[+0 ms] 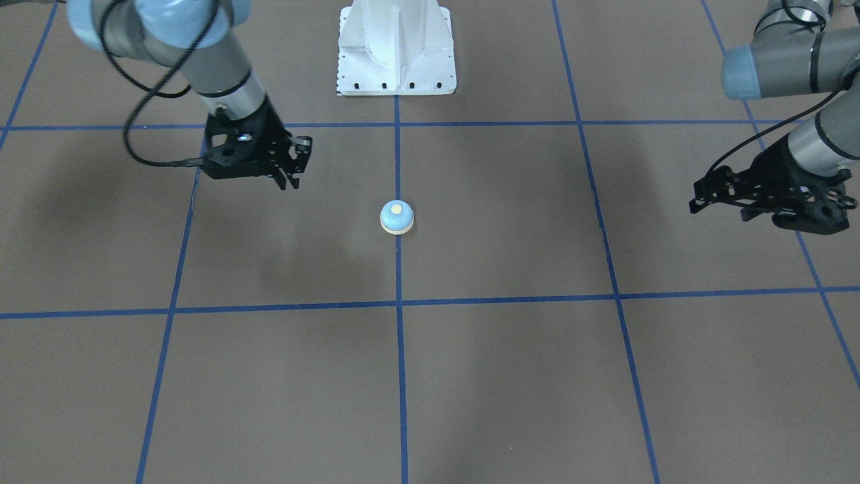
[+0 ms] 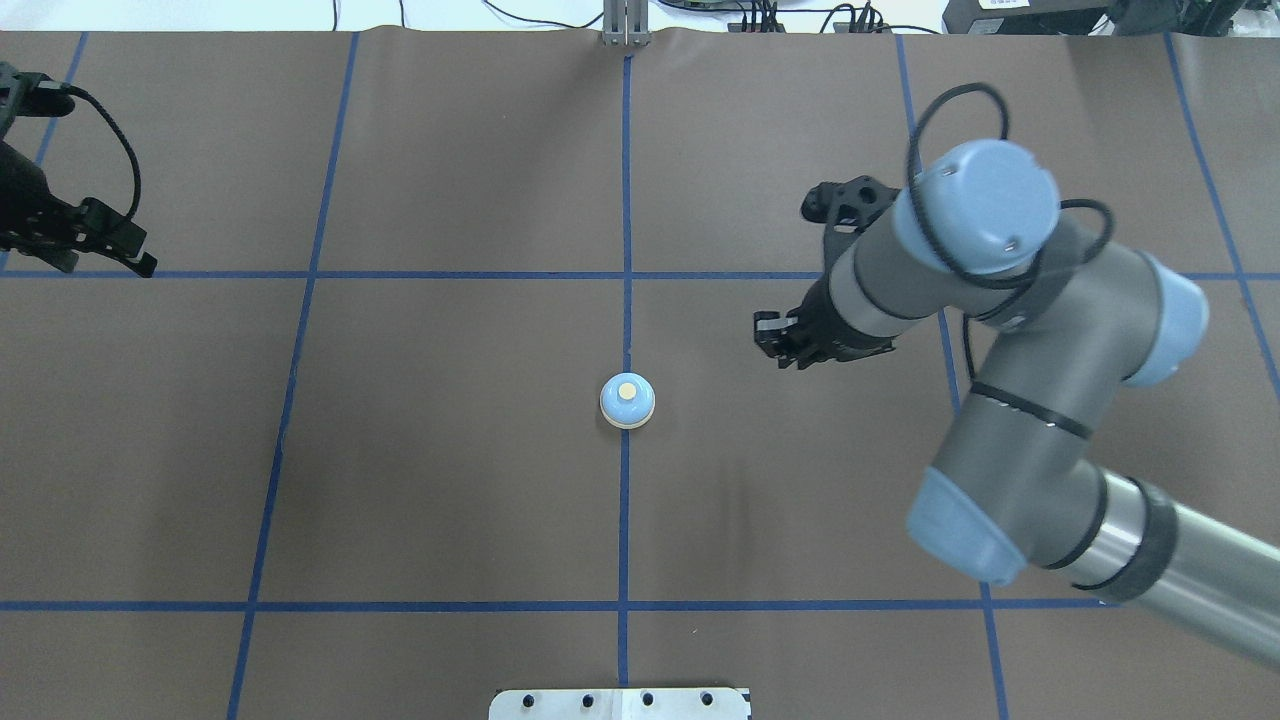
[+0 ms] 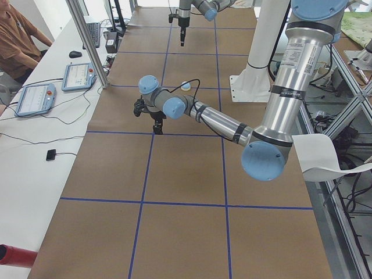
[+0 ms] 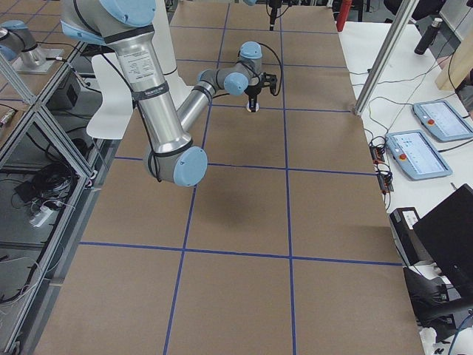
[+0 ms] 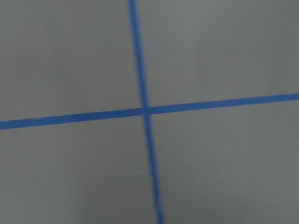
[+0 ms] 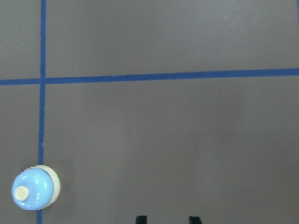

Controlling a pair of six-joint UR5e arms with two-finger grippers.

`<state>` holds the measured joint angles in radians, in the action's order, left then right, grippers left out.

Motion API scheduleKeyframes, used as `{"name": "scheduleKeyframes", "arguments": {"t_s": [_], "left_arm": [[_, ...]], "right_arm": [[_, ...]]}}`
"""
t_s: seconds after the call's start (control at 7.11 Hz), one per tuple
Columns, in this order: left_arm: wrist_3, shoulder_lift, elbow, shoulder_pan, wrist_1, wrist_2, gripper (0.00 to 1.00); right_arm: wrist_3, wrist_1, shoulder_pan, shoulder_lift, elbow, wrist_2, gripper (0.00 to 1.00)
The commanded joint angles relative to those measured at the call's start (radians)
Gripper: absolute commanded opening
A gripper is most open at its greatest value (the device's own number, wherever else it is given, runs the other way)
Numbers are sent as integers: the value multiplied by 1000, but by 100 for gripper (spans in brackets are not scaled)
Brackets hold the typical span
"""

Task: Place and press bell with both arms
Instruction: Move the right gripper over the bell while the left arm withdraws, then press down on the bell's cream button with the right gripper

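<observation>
The light-blue bell (image 1: pixel 396 217) with a cream button stands upright on the brown table, on the centre blue line; it also shows in the overhead view (image 2: pixel 627 400) and low left in the right wrist view (image 6: pixel 35 188). My right gripper (image 2: pixel 778 345) hovers to the bell's right, apart from it, empty. Its two fingertips (image 6: pixel 141 218) show spread at the bottom of the right wrist view, but it is only a little open and closing. My left gripper (image 2: pixel 105 255) hangs far off at the table's left edge, also seen in the front view (image 1: pixel 699 198), and looks open and empty.
The white pedestal base (image 1: pixel 396 47) stands behind the bell on the robot's side. Blue tape lines (image 5: pixel 145 111) cross the brown table (image 2: pixel 450 450). An operator's desk with tablets (image 3: pixel 78 75) lies along the far side.
</observation>
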<state>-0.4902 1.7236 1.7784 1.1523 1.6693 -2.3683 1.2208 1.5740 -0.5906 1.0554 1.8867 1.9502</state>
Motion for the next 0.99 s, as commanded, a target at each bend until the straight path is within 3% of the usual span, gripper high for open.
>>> {"name": "scheduleKeyframes", "arguments": {"t_s": [0.0,0.14,0.28,0.56,0.84], "left_arm": [[12,-88,62,21,-2,47,99],[13,-99,70,27,-2,47,99],[13,-126,93,29,-2,52,99],[13,-134,105,30,-3,54,99],[13,-144,108,30,-2,55,99]], "right_arm": [[123,40,101,-184,-180,-66,0],[146,35,103,-242,-264,-74,0],[154,34,112,-261,-288,-74,0],[199,-69,127,-305,-380,-77,0],[200,-77,127,-315,-405,-77,0]]}}
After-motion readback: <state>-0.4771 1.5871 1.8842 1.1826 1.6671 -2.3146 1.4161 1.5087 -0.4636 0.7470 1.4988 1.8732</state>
